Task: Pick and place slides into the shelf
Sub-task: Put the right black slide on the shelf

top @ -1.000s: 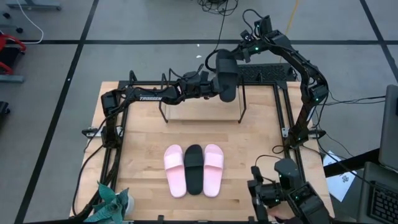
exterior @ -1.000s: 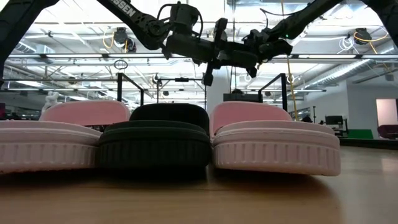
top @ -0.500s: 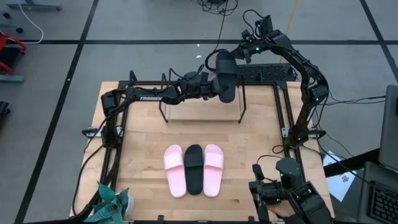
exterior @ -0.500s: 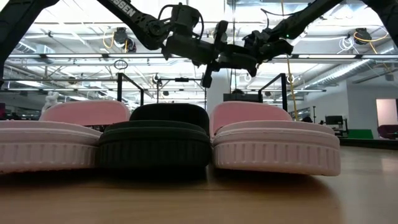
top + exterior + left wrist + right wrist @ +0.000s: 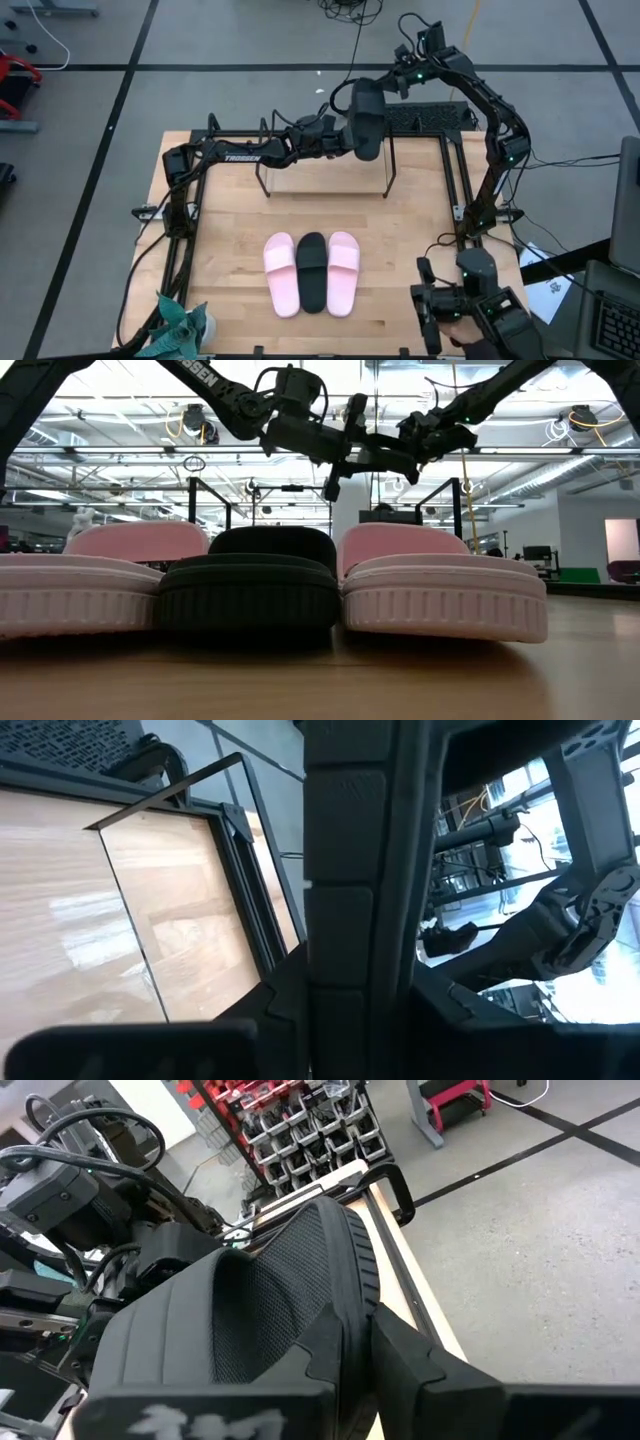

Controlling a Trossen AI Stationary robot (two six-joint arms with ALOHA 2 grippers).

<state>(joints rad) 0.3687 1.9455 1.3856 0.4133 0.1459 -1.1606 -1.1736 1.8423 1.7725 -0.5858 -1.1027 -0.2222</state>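
A black slide [image 5: 365, 120] hangs in the air over the shelf [image 5: 390, 175], a rack of thin black rods at the table's far side. My left gripper [image 5: 342, 138] comes at it from the left, my right gripper [image 5: 385, 88] from the far right, and only the right is shut on it; the left is opening around it. Three more slides lie sole down side by side in the table's near middle: a pink one [image 5: 282, 275], a black one [image 5: 312, 270] and a pink one [image 5: 343, 272]. My left gripper has the black slide's left long edge [image 5: 360, 870] between its two fingers, coming level from the table's left and lying across the slide. The slide fills the gap and hides the contact itself. It is clear of the shelf. My right gripper pinches the black slide's far end by the sole's rim [image 5: 352, 1342], next to the broad strap [image 5: 270, 1300]. It comes from the far right, slanting slightly down. The slide stretches away from the fingers toward the left arm [image 5: 70, 1190], clear of everything below.
A black frame [image 5: 455, 170] runs along the table's edges, close to the shelf's right end. A teal cloth [image 5: 180, 325] lies at the near left corner. Dark equipment [image 5: 470, 300] stands off the near right corner. Bare wood lies between the shelf and the three slides.
My right gripper has edged a little toward the table's right at the black slide's far end. The slide stays up above the shelf, held by my right gripper, and has turned only slightly.
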